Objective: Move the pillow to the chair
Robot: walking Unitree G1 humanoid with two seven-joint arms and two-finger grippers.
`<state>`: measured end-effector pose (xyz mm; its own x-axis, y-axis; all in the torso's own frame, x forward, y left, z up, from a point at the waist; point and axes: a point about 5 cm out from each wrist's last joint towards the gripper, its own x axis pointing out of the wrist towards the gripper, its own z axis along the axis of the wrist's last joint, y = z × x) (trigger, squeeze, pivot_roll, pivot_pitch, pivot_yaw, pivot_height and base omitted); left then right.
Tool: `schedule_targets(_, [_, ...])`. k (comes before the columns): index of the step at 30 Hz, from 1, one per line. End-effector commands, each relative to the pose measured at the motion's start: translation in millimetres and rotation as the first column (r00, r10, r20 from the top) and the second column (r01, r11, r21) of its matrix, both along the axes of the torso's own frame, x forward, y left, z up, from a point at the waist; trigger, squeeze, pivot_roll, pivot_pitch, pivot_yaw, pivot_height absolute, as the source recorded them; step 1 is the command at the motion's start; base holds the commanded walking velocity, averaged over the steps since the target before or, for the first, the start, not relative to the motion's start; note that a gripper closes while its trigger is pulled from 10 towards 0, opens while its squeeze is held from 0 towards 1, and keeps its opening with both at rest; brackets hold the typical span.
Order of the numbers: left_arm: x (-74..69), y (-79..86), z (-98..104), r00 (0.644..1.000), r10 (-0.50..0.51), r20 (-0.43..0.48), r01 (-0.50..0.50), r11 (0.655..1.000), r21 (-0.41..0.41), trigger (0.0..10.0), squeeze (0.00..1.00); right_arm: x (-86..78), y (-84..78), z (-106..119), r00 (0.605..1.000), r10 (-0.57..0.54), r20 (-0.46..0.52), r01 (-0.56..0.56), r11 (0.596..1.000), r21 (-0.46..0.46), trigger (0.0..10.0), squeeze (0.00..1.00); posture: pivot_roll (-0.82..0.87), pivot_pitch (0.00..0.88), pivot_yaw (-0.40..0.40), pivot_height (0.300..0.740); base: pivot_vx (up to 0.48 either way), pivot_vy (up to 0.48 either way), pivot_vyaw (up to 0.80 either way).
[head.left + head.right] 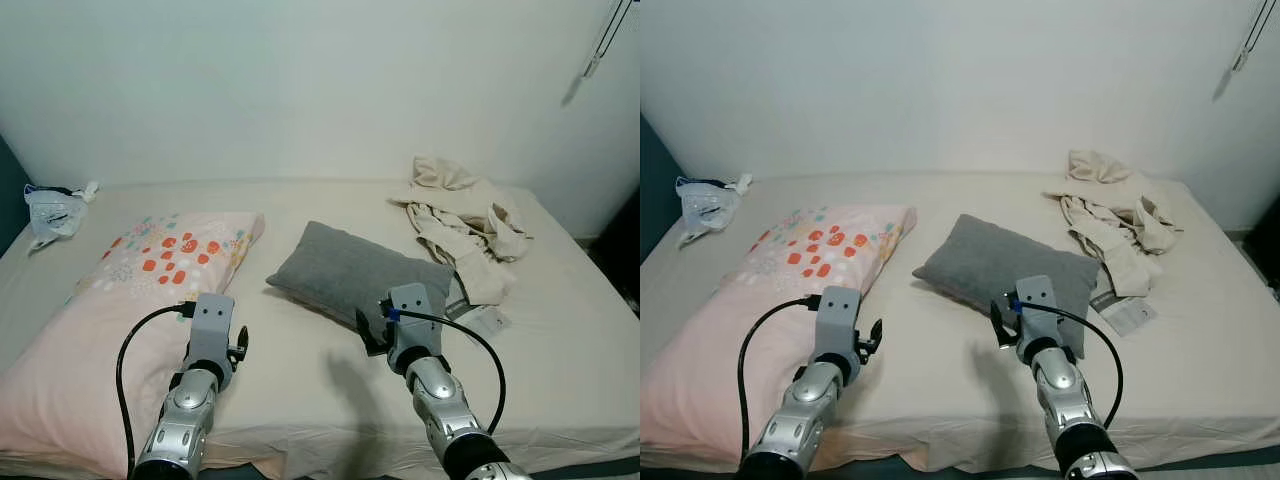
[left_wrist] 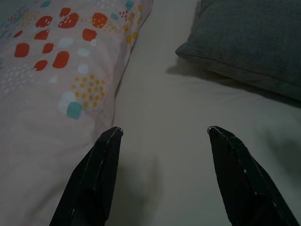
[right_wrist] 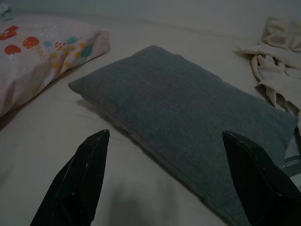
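A: Where's the pillow [image 1: 358, 273] right now?

B: Centre of the left eye view, lying flat on the bed [image 1: 300, 370]. It's the grey one. Its long axis runs on a diagonal, from upper left toward lower right of the frame.

A: And the patterned one [image 1: 130, 320]?

B: That fills the lower left, with the left gripper [image 2: 162, 136] hovering over its inner edge. My guess is the grey cushion is the one meant, since the right arm is aimed at it, but the task sentence doesn't say which.

A: Which gripper is nearer the grey one?

B: The right gripper [image 3: 164, 136], clearly. In the eye view it sits at the pillow's near long edge, toward the lower-right end. In its wrist view the cushion lies straight ahead between the spread fingers, and looks longer than the gap between them.

A: So both sets of fingers are apart?

B: Yes, both wide apart and holding nothing. The left one points at bare sheet beside the patterned pillow, with the grey corner off in the upper right of its wrist view.

A: What does the grab depend on?

B: Taking the pillow through its thickness at the near edge, I'd judge, since it lies long side on to the right gripper.

A: Any chair?

B: I can't see one.
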<state>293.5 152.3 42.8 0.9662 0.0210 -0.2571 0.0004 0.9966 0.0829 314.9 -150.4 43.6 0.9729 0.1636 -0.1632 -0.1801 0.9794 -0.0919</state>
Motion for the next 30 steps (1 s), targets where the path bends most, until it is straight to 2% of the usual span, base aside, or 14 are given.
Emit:
schedule_targets(1, [-0.5, -0.9, 2, 1.0, 0.004, 0.014, -0.004, 1.0, -0.019, 10.0, 0.0, 0.0, 0.9, 0, 1.0, -0.006, 0.002, 0.006, 1.0, 0.006, 10.0, 0.0, 0.02, 0.062, 0.002, 0.724, 0.0, 0.0, 0.0])
schedule_targets(7, [0.4, -0.5, 4, 1.0, 0.003, 0.026, -0.003, 1.0, -0.011, 10.0, 0.0, -0.7, -3.1, -1, 0.999, -0.04, -0.002, 0.04, 0.999, 0.023, 10.0, 0.0, 0.02, 0.065, 0.005, 0.724, 0.0, 0.0, 0.0])
schedule_targets(11, [2.1, 2.1, 4, 1.0, 0.023, 0.02, -0.022, 0.999, -0.024, 10.0, 0.0, 1.7, -9.4, 3, 0.997, -0.083, 0.001, 0.082, 0.994, 0.077, 10.0, 0.0, 0.01, 0.062, 0.009, 0.72, 0.0, 0.0, 0.0])
schedule_targets(16, [2.8, 2.0, 4, 0.999, 0.024, 0.022, -0.023, 0.999, -0.024, 10.0, 0.0, 2.8, -14.2, 6, 0.996, -0.089, 0.013, 0.088, 0.993, 0.077, 10.0, 0.0, 0.0, 0.055, 0.013, 0.705, 0.0, 0.0, 0.0])
schedule_targets(21, [6.4, -2.0, 8, 1.0, 0.011, 0.022, -0.01, 0.998, -0.068, 10.0, 0.0, 4.8, -16.2, 9, 0.996, -0.086, 0.026, 0.084, 0.994, 0.071, 10.0, 0.0, -0.01, 0.05, 0.018, 0.685, 0.0, 0.0, 0.0])
schedule_targets(30, [12.8, -3.2, 16, 0.999, -0.015, 0.05, 0.018, 0.998, -0.06, 10.0, 0.0, 7.9, -16.1, 13, 0.997, -0.066, 0.03, 0.064, 0.996, 0.068, 10.0, 0.0, -0.01, 0.053, 0.014, 0.651, 0.0, 0.0, 0.0])
